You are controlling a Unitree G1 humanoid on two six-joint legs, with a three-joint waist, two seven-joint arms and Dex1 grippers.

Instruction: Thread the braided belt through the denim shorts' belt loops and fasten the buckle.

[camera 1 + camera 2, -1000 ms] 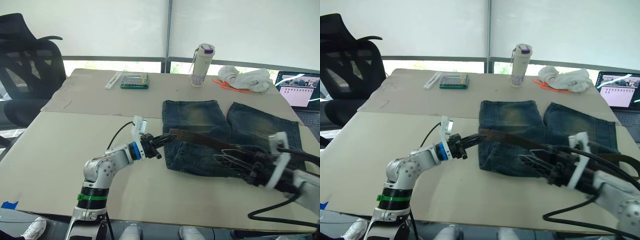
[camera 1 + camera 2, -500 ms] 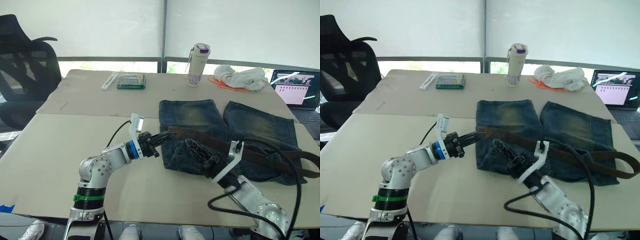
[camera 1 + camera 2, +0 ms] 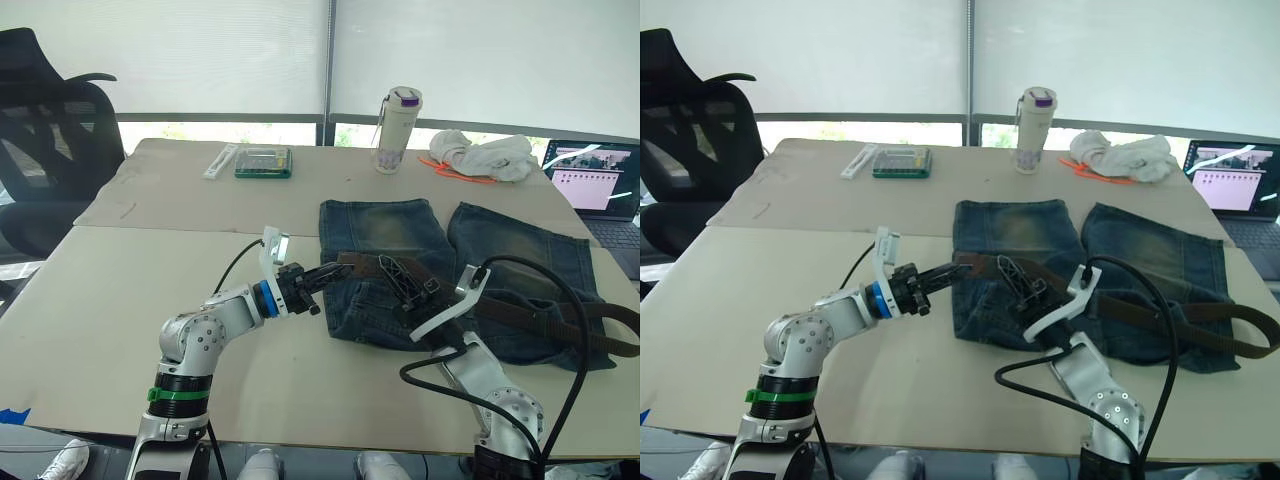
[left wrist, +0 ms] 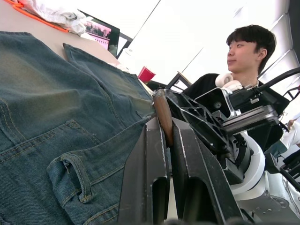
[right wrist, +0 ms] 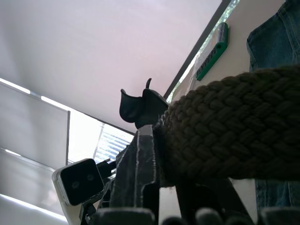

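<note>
**Feeding the belt end along the waistband**

The left gripper (image 3: 325,273) pinches the free end of the braided belt (image 3: 520,312) between clenched fingers (image 4: 152,154) at the left edge of the denim shorts (image 3: 400,240). The right gripper (image 3: 405,278) is clamped on the same strap a little further right. From there the belt trails right across the near waistband and curls back in a loop off the right side; I cannot make out the buckle.

To do this well, I judge the two grips should keep the short span between them taut and flat, so the tip lines up with a belt loop (image 4: 77,176) rather than buckling.

The strap is a thick, coarse, dark brown weave, pliable. The shorts are faded blue denim with stitched seams, lying flat on the smooth tan worktop (image 3: 120,290).
</note>
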